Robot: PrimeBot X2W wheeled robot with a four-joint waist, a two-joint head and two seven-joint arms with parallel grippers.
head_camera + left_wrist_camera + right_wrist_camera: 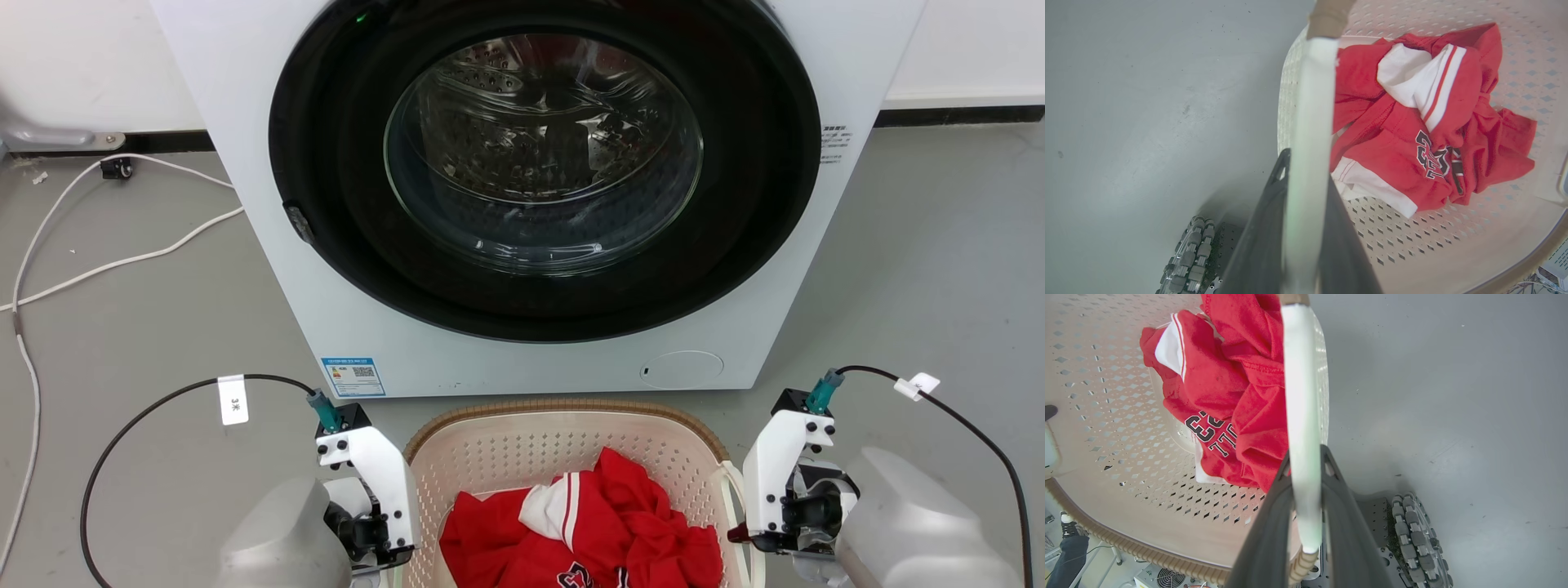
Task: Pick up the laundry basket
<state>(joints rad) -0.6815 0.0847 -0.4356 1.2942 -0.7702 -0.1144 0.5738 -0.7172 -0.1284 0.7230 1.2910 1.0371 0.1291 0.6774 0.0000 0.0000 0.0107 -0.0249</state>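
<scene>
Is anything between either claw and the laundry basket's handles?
Nothing visible. The left claw is closed on the laundry basket by its left handle, the right claw on its right handle.

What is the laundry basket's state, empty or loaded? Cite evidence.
Loaded, not full: a crumpled red and white garment lies on the perforated floor of the laundry basket, with bare floor showing around it.

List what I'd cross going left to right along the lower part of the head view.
White cord on the floor → left arm's black cable → left gripper → laundry basket, with the red jersey inside it → right gripper → right arm's black cable.
</scene>
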